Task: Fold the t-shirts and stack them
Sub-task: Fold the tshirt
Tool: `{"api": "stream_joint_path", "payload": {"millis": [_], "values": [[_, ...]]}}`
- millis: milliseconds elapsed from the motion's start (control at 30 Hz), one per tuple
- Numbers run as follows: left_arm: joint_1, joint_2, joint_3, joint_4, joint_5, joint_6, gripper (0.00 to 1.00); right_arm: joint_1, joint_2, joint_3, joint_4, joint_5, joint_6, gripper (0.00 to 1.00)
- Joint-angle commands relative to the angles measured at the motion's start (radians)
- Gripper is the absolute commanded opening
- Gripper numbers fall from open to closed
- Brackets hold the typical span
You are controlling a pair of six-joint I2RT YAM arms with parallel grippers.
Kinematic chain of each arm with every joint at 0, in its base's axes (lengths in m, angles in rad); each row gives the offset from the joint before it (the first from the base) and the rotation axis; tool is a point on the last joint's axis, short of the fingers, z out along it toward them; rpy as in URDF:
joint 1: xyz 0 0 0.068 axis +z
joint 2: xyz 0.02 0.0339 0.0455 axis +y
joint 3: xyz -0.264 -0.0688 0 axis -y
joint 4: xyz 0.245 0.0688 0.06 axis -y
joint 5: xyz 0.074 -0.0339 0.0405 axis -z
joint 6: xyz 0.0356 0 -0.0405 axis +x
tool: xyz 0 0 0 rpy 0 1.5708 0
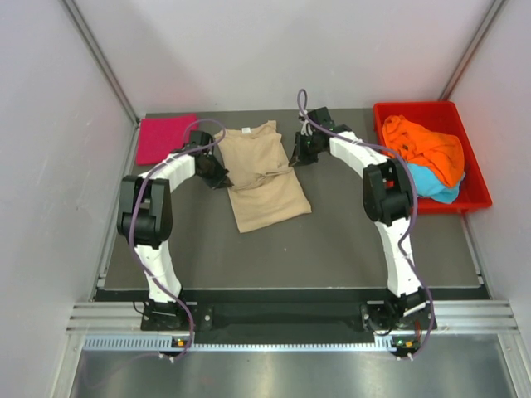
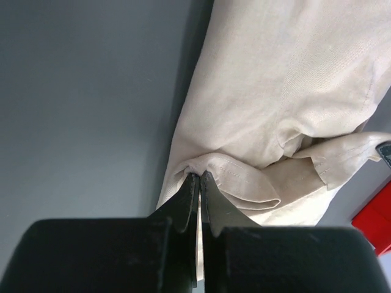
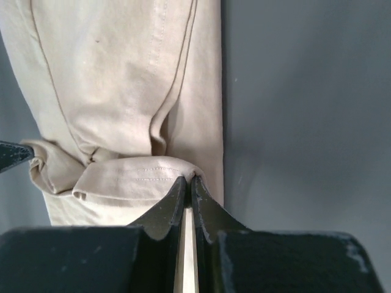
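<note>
Beige t-shirt point(image 1: 267, 186): lies on the dark table, in the middle and toward the far edge. The neck end points away from the arm bases and the hem end is nearest them. The garment sits slightly askew, its lower edge swung to the right.
Upper half: the cloth is gathered inward and wrinkled across the chest, with stitched sleeve hems folded over the body. The lower body lies flat.
Left gripper point(image 2: 200, 178): its 2 fingers are pressed together on a stitched fold of beige cloth at the shirt's left edge, low over the table.
Right gripper point(image 3: 187, 179): also closed tight, pinching a stitched hem fold at the shirt's right edge. A sliver of beige shows between the fingers.
Spacing: the 2 tools face each other across the shirt's upper half. Each wrist view catches a dark tip of the other at its edge.
Pink t-shirt point(image 1: 164, 138): folded into a flat rectangle at the far left corner of the table, apart from the beige one and just beyond the left arm.
Orange t-shirt point(image 1: 427, 149): crumpled in a heap inside the red tray.
Light blue t-shirt point(image 1: 436, 189): under the orange one, showing at the heap's near side.
Red tray point(image 1: 415, 108): at the far right of the table, well apart from the beige shirt.
Table point(image 1: 332, 249): dark grey surface, with pale walls on 3 sides.
</note>
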Motion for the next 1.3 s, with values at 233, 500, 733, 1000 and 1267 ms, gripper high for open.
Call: {"api": "stream_joint_path", "payload": {"millis": [233,500,733,1000,1267], "values": [[0.050,-0.105,0.034,0.041,-0.110,0.092,0.32,-0.023,-0.027,0.051,0.039,0.018,-0.004,0.31],[0.005,-0.261,-0.194,0.144,-0.054,0.117,0.19,-0.025,-0.242,-0.142,0.083,0.128,0.017,0.35],[-0.054,-0.213,-0.223,0.161,-0.059,0.085,0.10,-0.020,-0.331,-0.274,0.126,0.105,0.028,0.23],[-0.112,-0.121,-0.168,0.170,-0.081,0.058,0.09,0.038,-0.282,-0.354,0.234,0.062,0.054,0.13],[-0.114,-0.060,-0.086,0.146,-0.142,0.065,0.09,0.050,-0.178,-0.280,0.250,0.062,0.063,0.13]]}}
